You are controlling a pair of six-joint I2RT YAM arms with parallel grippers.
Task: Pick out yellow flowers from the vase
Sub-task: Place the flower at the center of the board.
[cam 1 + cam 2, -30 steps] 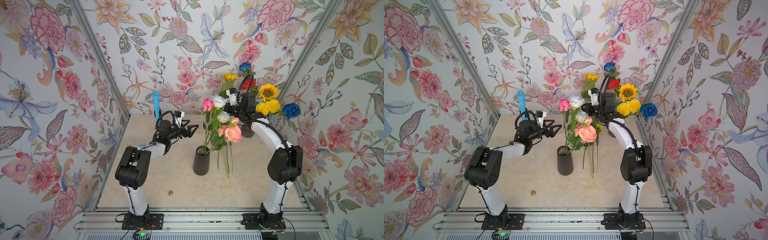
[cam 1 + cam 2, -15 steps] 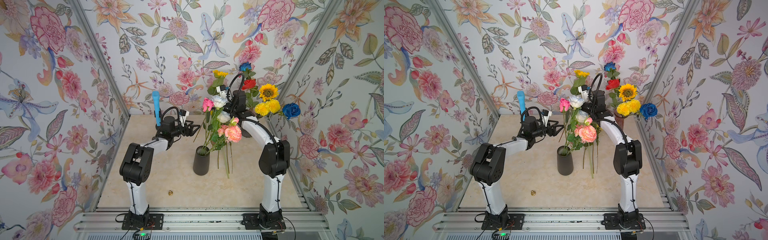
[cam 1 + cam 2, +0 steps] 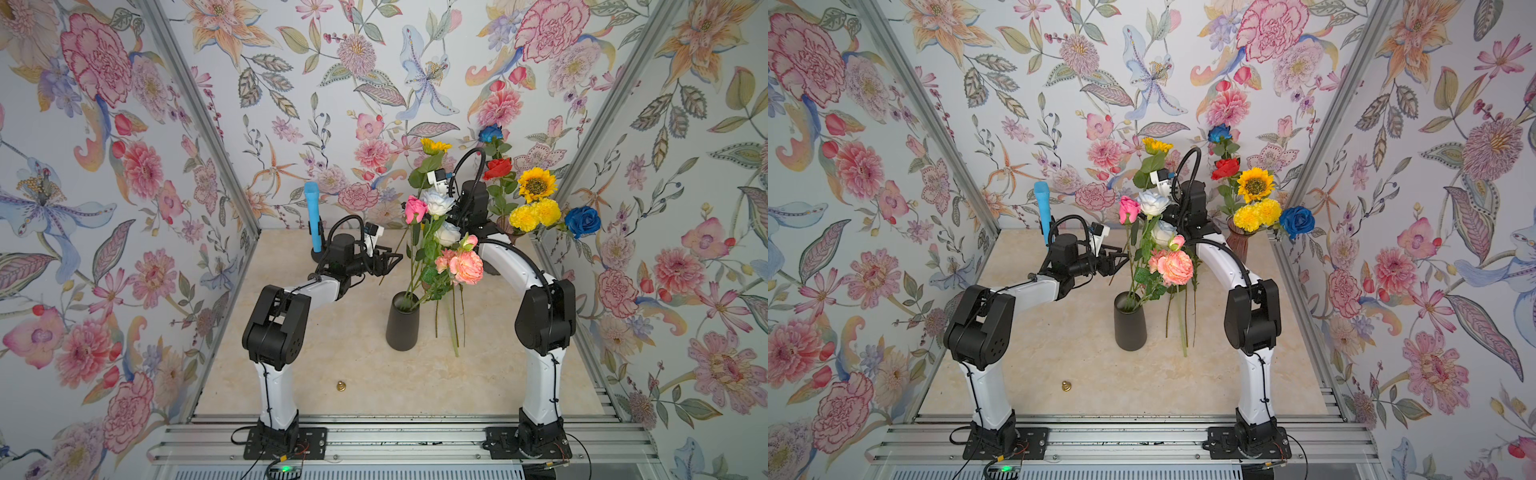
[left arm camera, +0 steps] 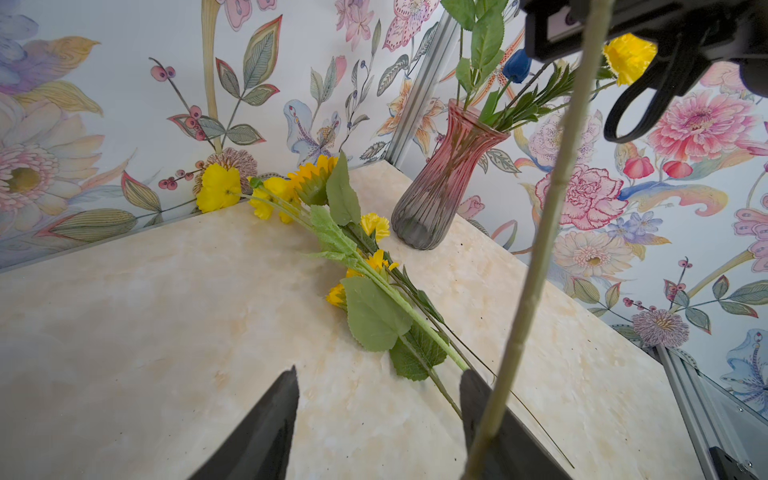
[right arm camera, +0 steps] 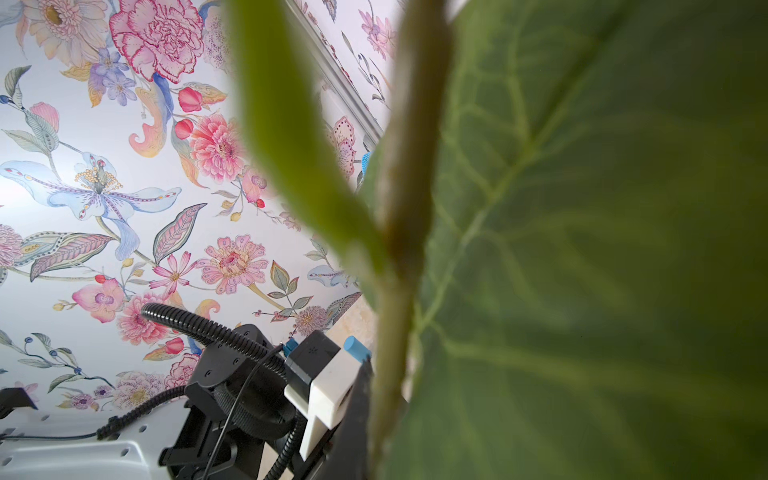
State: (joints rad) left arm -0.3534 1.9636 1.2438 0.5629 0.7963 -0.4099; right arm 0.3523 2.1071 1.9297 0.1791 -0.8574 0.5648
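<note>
held sunflower [image 3: 434, 146]: up in the air and clear of the pink glass vase [image 4: 440, 183], head high near the back wall

stem [image 4: 552, 208]: long axis on a slant, from the head down and forward toward the left arm's side, low end just beside the roses [image 3: 465, 266] in the black vase [image 3: 402, 322]

right gripper [image 3: 456, 216]: clamped shut on the upper stem just under the big leaves, mostly hidden behind the roses in both top views tbh

left gripper [image 4: 379, 372]: jaws partly apart, nothing pinched yet

left fingers [image 4: 266, 436] vs stem: touching the inner face of one finger, well apart from the other, so way off-centre in the gap; crossing the closing line, not lying along it

nearer arm: left for the lower stem, right already on the upper part

looks like: a hand-off, going by the pose

next move (guess): needs a small sideways nudge to centre the stem, then a squeeze low down, then a let-go from the right

risk (guess): could skid off the fingertip if squeezed this lopsided, or snag the rose leaves on the way out

other yellow flowers: second sunflower [image 3: 537, 184] and pompoms [image 3: 534, 214] in the pink glass vase at the back right; a bunch [image 4: 332, 232] lying flat on the table [image 4: 145, 311] just beside that vase

progress (guess): partway, plenty of yellow left to pull
</note>
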